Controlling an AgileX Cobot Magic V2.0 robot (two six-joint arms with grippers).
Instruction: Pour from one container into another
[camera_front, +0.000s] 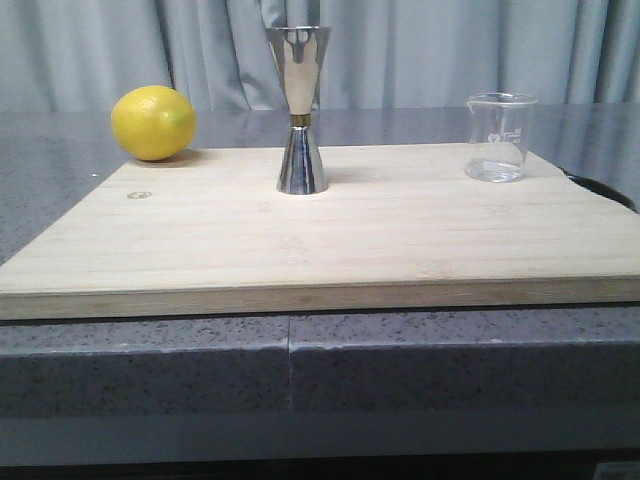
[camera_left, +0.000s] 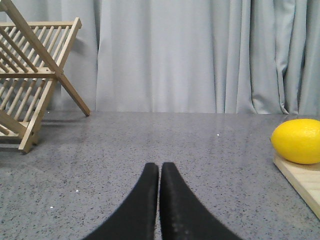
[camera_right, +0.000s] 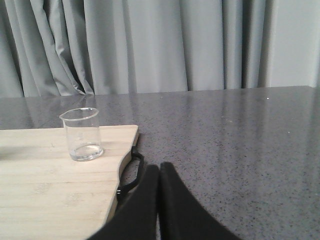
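On board — jigger centre; beaker near right edge, seemingly empty.

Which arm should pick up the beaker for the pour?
Right. The beaker stands on the board's right side, close ahead of the right hand; the left hand sees the lemon but not the beaker.

The small clear glass beaker stood upright near the far right corner of the wooden board, faint white marks on its wall. The tall steel hourglass jigger, gold-banded at the waist, stood upright mid-board, well apart to the beaker's left.
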